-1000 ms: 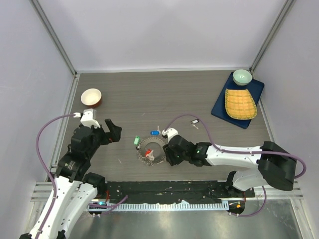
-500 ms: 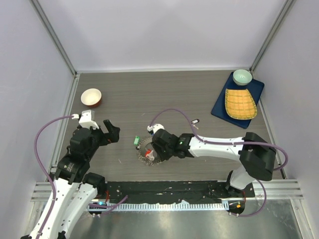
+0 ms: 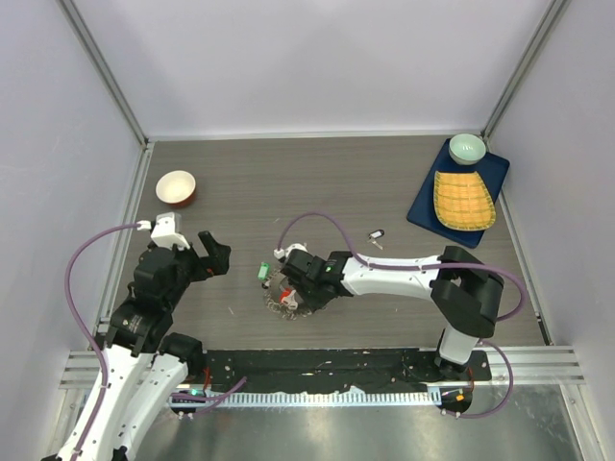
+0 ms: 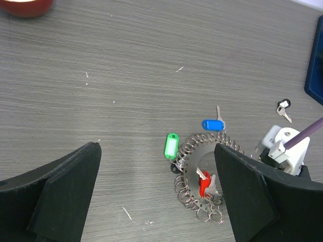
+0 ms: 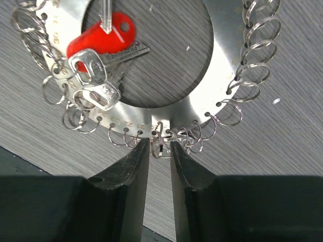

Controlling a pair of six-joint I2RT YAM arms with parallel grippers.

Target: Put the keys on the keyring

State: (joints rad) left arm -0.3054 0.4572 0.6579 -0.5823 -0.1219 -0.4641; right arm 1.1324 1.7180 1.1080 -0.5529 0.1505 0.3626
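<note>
The keyring [image 5: 202, 108] is a flat metal ring fringed with small split rings, and it also shows under the left wrist camera [image 4: 189, 161]. A red-tagged key [image 5: 101, 40] and plain silver keys [image 5: 96, 75] hang on it. Green-tagged [image 3: 261, 272] and blue-tagged [image 4: 212, 124] keys lie at its rim. A black-tagged key [image 3: 377, 235] lies apart to the right. My right gripper [image 5: 160, 143] is low over the keyring's edge, its jaws narrowly open with a small split ring [image 5: 157, 146] between them. Left of the keyring, my left gripper [image 4: 156, 151] hovers wide open, holding nothing.
A red-and-white bowl [image 3: 176, 187] stands at the far left. A blue tray [image 3: 423, 206] at the far right carries a yellow woven plate [image 3: 463, 199] and a pale green bowl [image 3: 467, 147]. The right arm's purple cable [image 3: 322, 219] arcs above the keyring.
My right arm has swung left from beside the keyring to over it, and its jaws have narrowed. The left arm has stayed still and open.
</note>
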